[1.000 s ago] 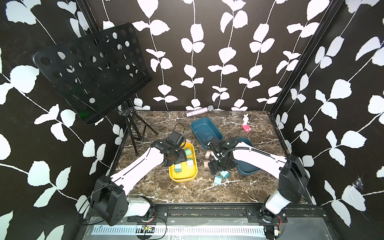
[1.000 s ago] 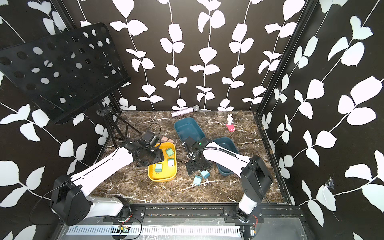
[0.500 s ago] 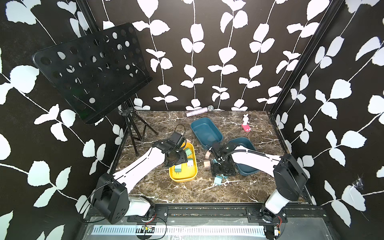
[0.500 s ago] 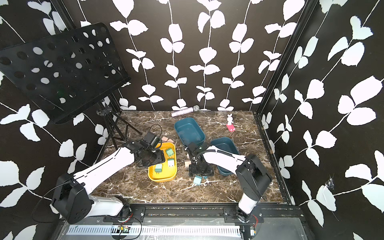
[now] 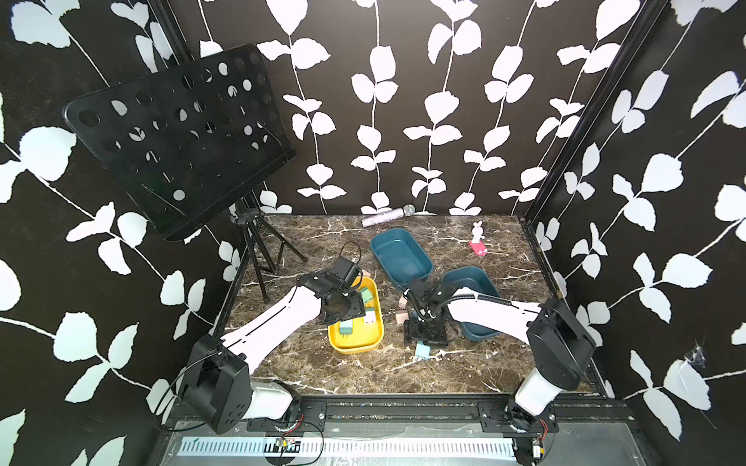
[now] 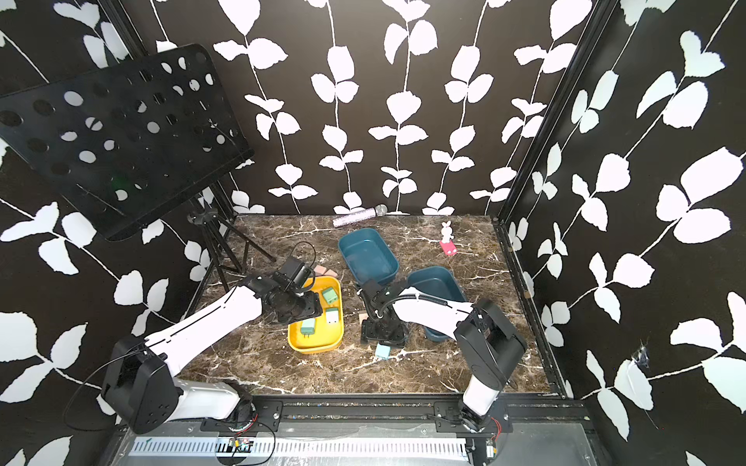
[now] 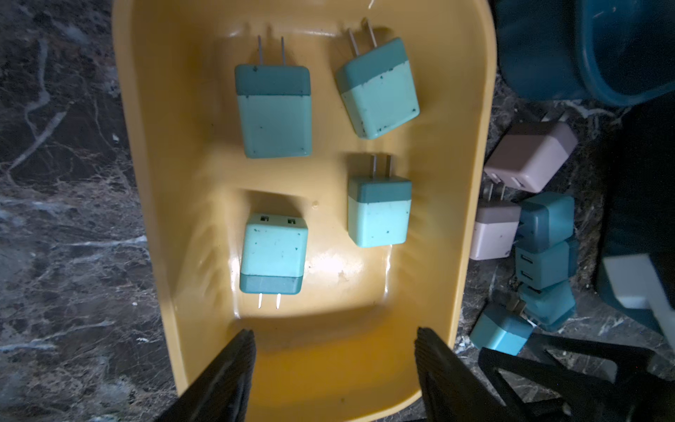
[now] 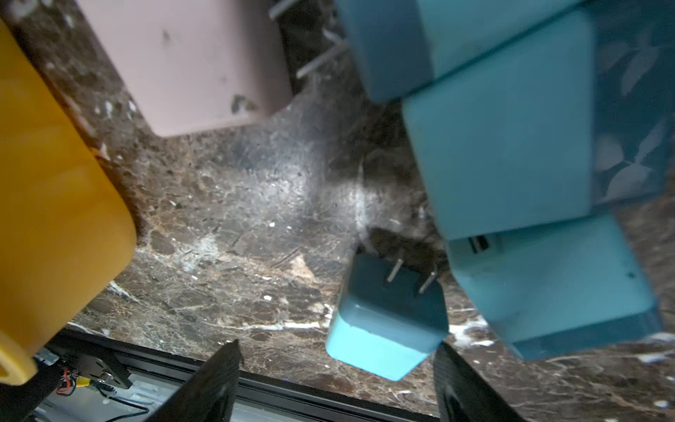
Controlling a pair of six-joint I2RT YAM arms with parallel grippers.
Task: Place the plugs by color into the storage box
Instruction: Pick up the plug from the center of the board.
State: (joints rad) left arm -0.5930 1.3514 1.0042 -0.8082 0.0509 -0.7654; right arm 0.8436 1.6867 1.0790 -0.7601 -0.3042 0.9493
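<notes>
Over the yellow tray [image 7: 164,182] the left gripper [image 7: 334,350] hangs wide and empty; beside the tray the right gripper [image 8: 336,345] gapes, a blue plug [image 8: 383,329] at its tips.

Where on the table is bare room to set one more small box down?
Free: the front strip of the table between the yellow tray and the front rail, and the rear right part around the rabbit figure. Crowded: the gap between the yellow tray and the near teal bin, filled with pink plugs and blue plugs.
</notes>
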